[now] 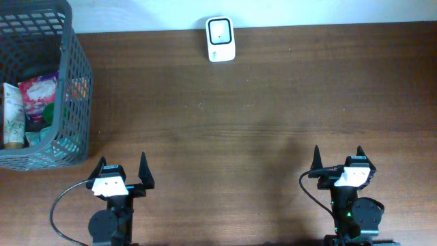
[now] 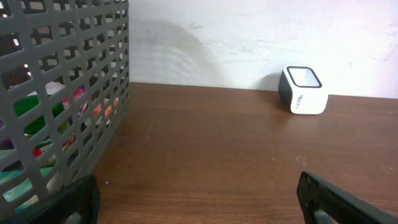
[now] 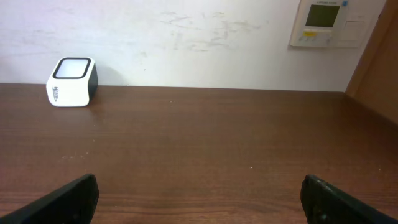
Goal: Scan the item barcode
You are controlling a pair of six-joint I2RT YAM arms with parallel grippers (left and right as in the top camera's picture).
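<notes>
Soft, even light fills all views, leaving a faint sheen on the dark brown wooden table point(image 1: 259, 130). The grey plastic mesh basket point(image 2: 56, 81) throws a diffuse shadow on the white wall point(image 2: 249, 37), and the near black fingertips point(image 2: 336, 200) are blurred.

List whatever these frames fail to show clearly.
Packets in the basket: overhead, left edge crops them; left wrist, mesh screens them; no barcode visible.
Scanner: side print too small, both wrist views.
Wall panel: right wrist, display too small to read.
</notes>
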